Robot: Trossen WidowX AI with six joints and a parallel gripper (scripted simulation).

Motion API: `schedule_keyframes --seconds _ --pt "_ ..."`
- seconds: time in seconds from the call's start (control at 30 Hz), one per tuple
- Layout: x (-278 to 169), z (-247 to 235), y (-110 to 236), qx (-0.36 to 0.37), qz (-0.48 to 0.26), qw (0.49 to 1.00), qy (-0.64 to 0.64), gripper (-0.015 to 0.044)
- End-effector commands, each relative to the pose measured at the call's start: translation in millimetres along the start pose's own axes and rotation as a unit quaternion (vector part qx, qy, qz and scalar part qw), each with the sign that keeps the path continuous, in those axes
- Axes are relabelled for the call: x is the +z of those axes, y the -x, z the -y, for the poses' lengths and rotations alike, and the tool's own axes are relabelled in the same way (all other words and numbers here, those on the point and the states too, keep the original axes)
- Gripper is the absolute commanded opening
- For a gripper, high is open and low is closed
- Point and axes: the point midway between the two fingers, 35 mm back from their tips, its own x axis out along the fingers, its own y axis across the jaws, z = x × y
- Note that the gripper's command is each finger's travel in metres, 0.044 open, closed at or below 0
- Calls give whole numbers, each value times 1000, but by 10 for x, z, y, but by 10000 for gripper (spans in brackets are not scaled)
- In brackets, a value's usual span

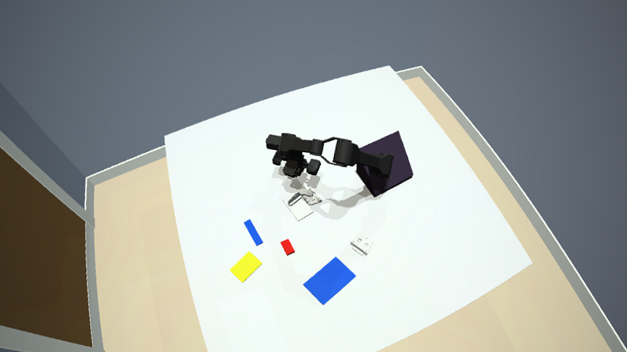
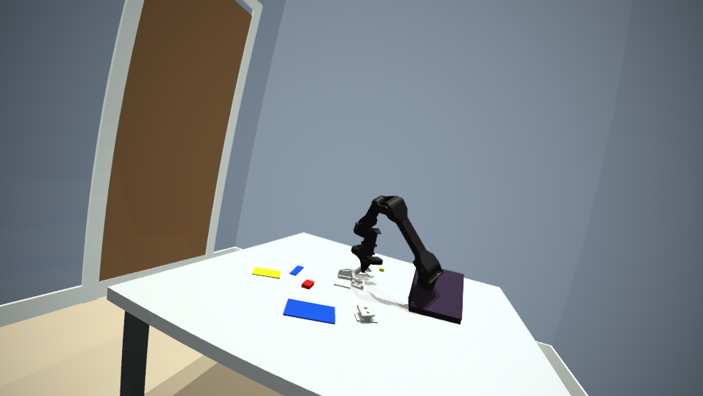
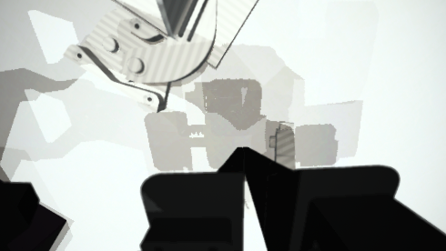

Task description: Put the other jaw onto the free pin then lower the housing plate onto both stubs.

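My gripper (image 1: 291, 173) (image 2: 363, 270) (image 3: 242, 152) is shut, with nothing visible between its fingertips. It points down, low over the table, beside the pale assembly. That assembly (image 1: 312, 196) (image 2: 357, 282) (image 3: 155, 64) has round studs and curved edges, with a thin square plate (image 1: 300, 212) (image 2: 342, 283) beside or under it. A dark-sided upright part (image 3: 175, 18) rises from it at the top of the wrist view. A small grey striped piece (image 3: 286, 147), possibly the loose jaw, lies partly hidden behind the right finger. The white two-holed piece (image 1: 362, 243) (image 2: 365, 311), apparently the housing plate, stands apart. Gear meshing cannot be seen.
A large blue plate (image 1: 329, 280) (image 2: 309, 311), a yellow plate (image 1: 245, 266) (image 2: 266, 272), a blue strip (image 1: 253, 232) (image 2: 296, 270) and a red block (image 1: 287, 247) (image 2: 308, 284) lie around. A tiny yellow cube (image 2: 381, 269) is behind the gripper. The dark arm base (image 1: 401, 158) (image 2: 450, 295) is to its right.
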Motion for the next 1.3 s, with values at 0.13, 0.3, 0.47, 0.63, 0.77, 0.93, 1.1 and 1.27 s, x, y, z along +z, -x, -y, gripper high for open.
schedule_keyframes --seconds 0.13,0.3,0.47,0.63,0.77,0.93,1.1,1.27 --pt "1 140 -5 0 2 1000 -3 0" --pt "2 223 -3 0 2 1000 -3 0" --pt "2 304 -3 0 2 1000 -3 0" --pt "1 384 -3 0 2 1000 -3 0" --pt "0 447 -3 -1 2 1000 -2 0" --pt "-2 513 -5 -1 2 1000 -2 0" --pt "-2 516 -5 -1 2 1000 -2 0" --pt "0 531 63 -1 2 1000 -2 0"
